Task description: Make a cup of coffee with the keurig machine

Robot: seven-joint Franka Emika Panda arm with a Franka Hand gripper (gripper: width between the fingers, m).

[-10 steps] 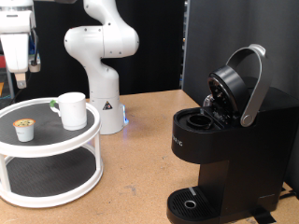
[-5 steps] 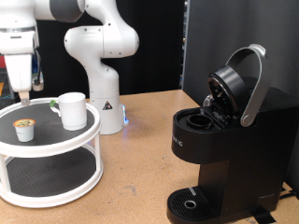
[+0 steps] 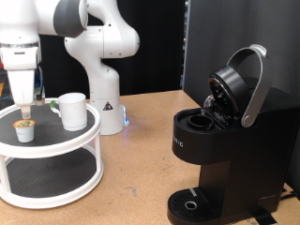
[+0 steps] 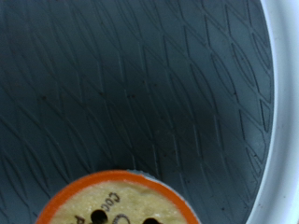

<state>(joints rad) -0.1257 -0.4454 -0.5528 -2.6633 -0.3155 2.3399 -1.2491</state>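
On the stand (image 3: 66, 139): pod (image 3: 24, 129), cup (image 3: 72, 110).

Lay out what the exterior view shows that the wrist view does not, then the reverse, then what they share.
Only the exterior view shows the tool low over the pod, the cup beside it on the stand's upper tier, the white arm, and the keurig machine with its lid raised. Only the wrist view shows the crosshatch pattern of the dark mat and the print on the pod's tan top, close up. Both show the coffee pod and the two-tier stand's white rim.
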